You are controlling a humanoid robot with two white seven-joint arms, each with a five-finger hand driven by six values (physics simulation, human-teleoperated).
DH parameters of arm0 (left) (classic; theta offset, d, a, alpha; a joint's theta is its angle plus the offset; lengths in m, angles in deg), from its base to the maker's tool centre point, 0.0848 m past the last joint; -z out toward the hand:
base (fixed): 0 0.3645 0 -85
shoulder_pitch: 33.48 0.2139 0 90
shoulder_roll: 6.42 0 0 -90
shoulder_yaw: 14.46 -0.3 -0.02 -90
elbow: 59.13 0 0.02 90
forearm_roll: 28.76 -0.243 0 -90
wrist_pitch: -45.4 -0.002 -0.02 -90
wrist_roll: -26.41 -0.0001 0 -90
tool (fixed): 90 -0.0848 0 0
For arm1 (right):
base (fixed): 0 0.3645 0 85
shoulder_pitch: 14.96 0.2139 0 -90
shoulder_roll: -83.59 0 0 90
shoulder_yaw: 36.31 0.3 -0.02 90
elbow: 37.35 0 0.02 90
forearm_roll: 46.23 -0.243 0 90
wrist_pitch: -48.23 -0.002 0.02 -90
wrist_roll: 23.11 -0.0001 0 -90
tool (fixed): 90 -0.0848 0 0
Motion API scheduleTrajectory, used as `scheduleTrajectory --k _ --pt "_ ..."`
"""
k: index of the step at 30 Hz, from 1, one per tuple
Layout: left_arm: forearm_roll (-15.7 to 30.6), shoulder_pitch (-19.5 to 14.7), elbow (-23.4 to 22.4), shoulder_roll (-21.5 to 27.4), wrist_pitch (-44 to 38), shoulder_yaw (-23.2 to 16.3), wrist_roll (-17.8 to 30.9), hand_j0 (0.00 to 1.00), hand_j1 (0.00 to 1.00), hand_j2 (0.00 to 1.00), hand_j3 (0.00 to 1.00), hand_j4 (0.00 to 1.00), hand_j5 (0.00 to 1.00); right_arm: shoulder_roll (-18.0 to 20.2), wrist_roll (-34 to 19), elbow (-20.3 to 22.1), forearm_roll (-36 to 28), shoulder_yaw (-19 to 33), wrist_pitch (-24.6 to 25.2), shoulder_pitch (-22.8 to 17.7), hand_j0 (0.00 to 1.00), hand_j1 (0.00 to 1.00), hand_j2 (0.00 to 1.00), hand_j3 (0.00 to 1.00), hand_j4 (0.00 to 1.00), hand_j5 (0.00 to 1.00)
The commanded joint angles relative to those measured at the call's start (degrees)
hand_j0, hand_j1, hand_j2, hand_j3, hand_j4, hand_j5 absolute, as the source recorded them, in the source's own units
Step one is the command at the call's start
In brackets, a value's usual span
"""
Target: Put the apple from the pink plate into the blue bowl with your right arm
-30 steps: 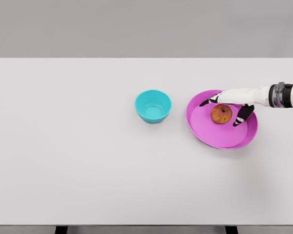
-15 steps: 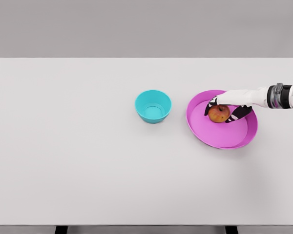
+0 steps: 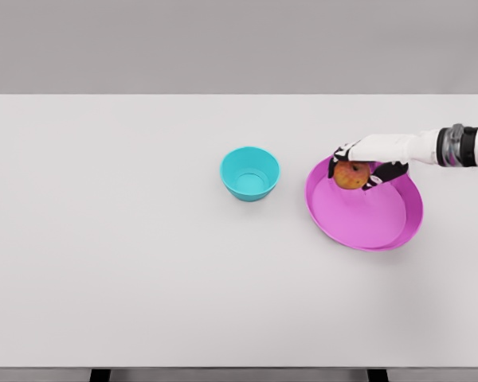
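We see a blue bowl [image 3: 249, 173] standing upright near the middle of a white table [image 3: 143, 263], and nothing lies inside it. To its right, apart from it, sits a pink plate [image 3: 366, 215], whose surface is bare where we can see it.

The apple [image 3: 351, 175] is over the plate's upper left part, near the rim on the side closest to the bowl. Whether it touches the plate we cannot tell. It is round, red and orange with a yellowish patch, and its upper part is partly covered.

Our right hand [image 3: 364, 163] reaches in from the right edge on a white arm with a dark and grey wrist band. Its fingers [image 3: 342, 152] are curled round the apple, dark fingertips showing on both sides of the fruit, so the hand has hold of it.
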Motion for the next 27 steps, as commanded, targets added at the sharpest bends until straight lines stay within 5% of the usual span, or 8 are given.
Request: scheduleTrajectory --k 1,6,17,27 --pt "0.0 0.0 0.0 0.0 0.0 0.0 0.0 1.0 1.0 1.0 1.0 1.0 1.0 0.2 -0.2 1.7 -0.5 2.3 0.2 0.0 0.37 0.37 0.37 0.37 0.37 0.37" --pt "0.0 0.0 0.0 0.0 0.0 0.0 0.0 1.0 1.0 1.0 1.0 1.0 1.0 -1.3 -0.2 5.5 -0.5 2.9 4.7 1.3 0.38 0.38 0.38 0.38 0.38 0.38" --pt "0.0 0.0 0.0 0.0 0.0 0.0 0.0 1.0 1.0 1.0 1.0 1.0 1.0 -15.5 -0.2 0.6 3.8 2.3 9.4 4.9 0.38 0.38 0.38 0.38 0.38 0.38" --pt "0.0 0.0 0.0 0.0 0.0 0.0 0.0 1.0 1.0 1.0 1.0 1.0 1.0 -17.2 -0.2 1.2 4.2 1.9 9.6 4.9 0.39 0.39 0.39 0.39 0.39 0.39"
